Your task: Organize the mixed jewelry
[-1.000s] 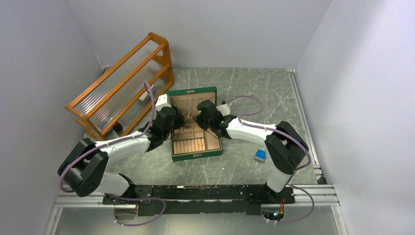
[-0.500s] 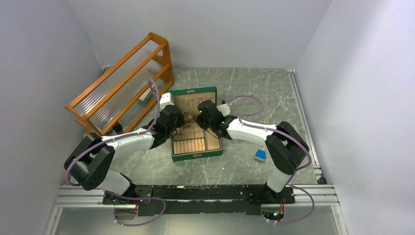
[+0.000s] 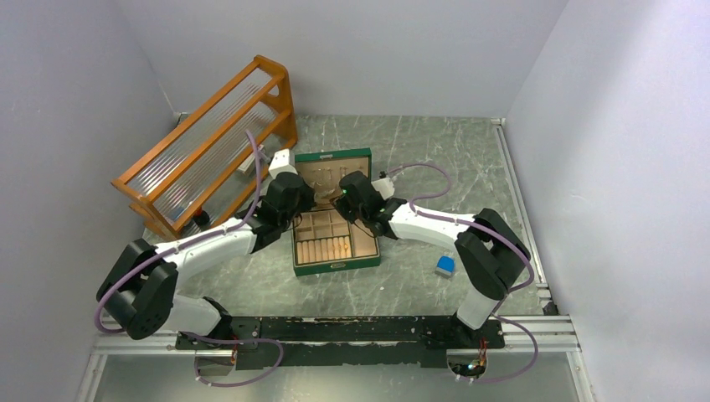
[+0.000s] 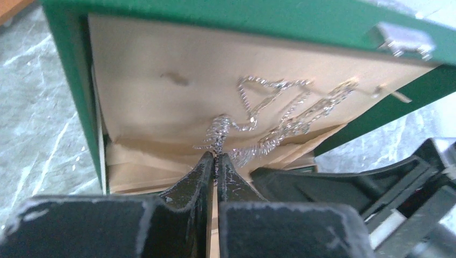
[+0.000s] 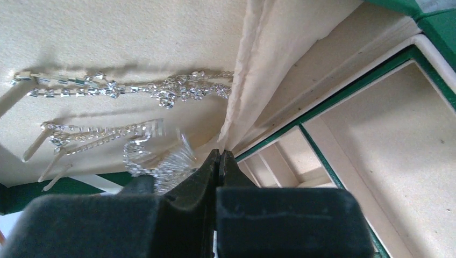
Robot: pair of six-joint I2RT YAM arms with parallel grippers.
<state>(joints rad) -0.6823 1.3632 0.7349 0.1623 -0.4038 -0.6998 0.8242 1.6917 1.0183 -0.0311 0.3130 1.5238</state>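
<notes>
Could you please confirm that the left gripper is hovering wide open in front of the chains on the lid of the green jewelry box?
Not quite: the left gripper is shut, its tips pinched on a silvery chain hanging on the lid of the green jewelry box, as the left wrist view shows.

Green box (image 3: 336, 265): smooth shell, faint sheen; lining matt beige, suede-like, finely napped. Lid pocket (image 5: 253, 64): soft beige cloth, creased. Clasp (image 4: 404, 40): bright polished metal. Chains (image 4: 293, 124): silvery metal, sparkly, faceted links. Left gripper (image 4: 215, 156), right gripper (image 5: 219, 156): black, matt, scuffed, pale dusty marks. Table (image 3: 419, 151): grey-green marble look, smooth, low gloss. Rack (image 3: 282, 92): orange varnished wood, ribbed clear panels, plastic or glass unclear.
</notes>
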